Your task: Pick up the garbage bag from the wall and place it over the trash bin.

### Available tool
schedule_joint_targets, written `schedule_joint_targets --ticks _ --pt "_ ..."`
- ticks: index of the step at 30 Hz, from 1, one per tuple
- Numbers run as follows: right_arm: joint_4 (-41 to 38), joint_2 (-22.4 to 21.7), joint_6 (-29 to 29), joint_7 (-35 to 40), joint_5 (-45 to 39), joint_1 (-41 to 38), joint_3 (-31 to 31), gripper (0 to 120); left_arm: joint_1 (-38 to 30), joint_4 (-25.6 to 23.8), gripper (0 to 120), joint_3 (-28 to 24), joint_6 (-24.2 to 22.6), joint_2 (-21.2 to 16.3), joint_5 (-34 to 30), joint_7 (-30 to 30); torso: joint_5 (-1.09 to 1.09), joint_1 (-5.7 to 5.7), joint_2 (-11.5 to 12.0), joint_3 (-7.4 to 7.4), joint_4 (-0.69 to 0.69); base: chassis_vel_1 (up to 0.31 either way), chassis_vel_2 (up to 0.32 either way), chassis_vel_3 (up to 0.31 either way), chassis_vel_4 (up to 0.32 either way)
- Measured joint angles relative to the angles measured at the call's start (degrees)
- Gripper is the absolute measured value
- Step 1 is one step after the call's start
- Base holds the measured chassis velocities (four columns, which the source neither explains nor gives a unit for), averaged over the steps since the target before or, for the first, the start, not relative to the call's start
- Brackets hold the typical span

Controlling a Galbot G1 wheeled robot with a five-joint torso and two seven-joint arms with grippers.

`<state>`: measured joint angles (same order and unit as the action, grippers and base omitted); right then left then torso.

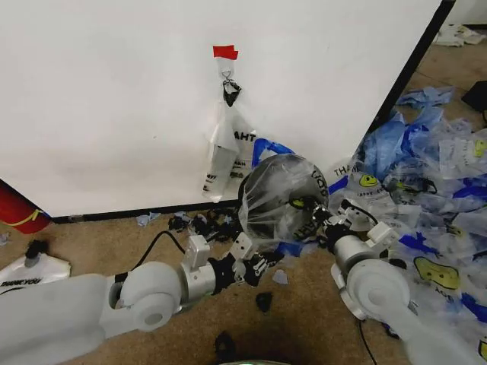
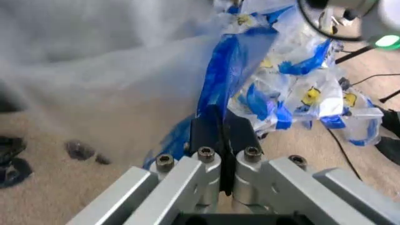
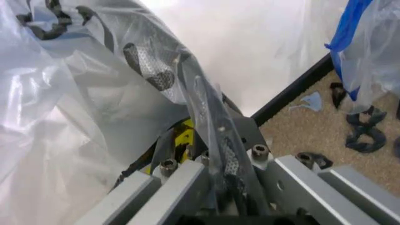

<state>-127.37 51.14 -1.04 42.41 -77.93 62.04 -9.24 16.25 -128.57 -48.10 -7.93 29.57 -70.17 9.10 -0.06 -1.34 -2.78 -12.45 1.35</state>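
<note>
2 white, rounded arm shells are joined by silver cylindrical wrist sections, with black cables looped beside them. The left gripper (image 2: 222, 136) and right gripper (image 3: 216, 140) are built from black fingers on brushed aluminium bars fastened with hex-socket screws.

The trash bin (image 1: 283, 199) stands on the floor (image 1: 304, 304) before the wall (image 1: 114, 91), the garbage bag (image 1: 278, 190) draped over it. The left tool (image 1: 255, 262) is at its left, the right tool (image 1: 326, 222) at its right. A second bag (image 1: 225, 156) hangs on the wall behind.
</note>
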Motion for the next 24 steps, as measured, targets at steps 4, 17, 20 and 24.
schedule_joint_targets --ticks 4,17,20,24 --pt "-0.63 -0.39 0.29 0.09 -0.09 0.31 0.02 0 1.76 0.84 0 0.5 0.86 0.25 0.97 -0.01 0.0 0.0 0.0 0.0 0.0 0.0 0.0 0.0 0.0" --pt "-2.9 -2.75 0.74 0.58 -0.65 0.51 -0.8 0 3.51 7.72 0 0.18 3.85 1.8 5.41 -0.57 0.0 0.0 0.0 0.0 0.0 0.0 0.0 0.0 0.0" --pt "-2.9 -2.87 0.78 0.58 -0.73 0.51 -1.03 0 3.84 8.2 0 0.12 4.24 1.91 5.58 -0.54 0.01 0.0 0.0 0.0 -0.01 0.0 0.0 0.0 0.0" --pt "-3.09 -3.12 1.09 0.62 -1.04 0.61 -1.31 0 3.75 9.61 0 0.06 4.99 3.31 5.88 0.67 0.0 0.0 0.0 0.0 0.0 0.0 0.0 0.0 0.0"
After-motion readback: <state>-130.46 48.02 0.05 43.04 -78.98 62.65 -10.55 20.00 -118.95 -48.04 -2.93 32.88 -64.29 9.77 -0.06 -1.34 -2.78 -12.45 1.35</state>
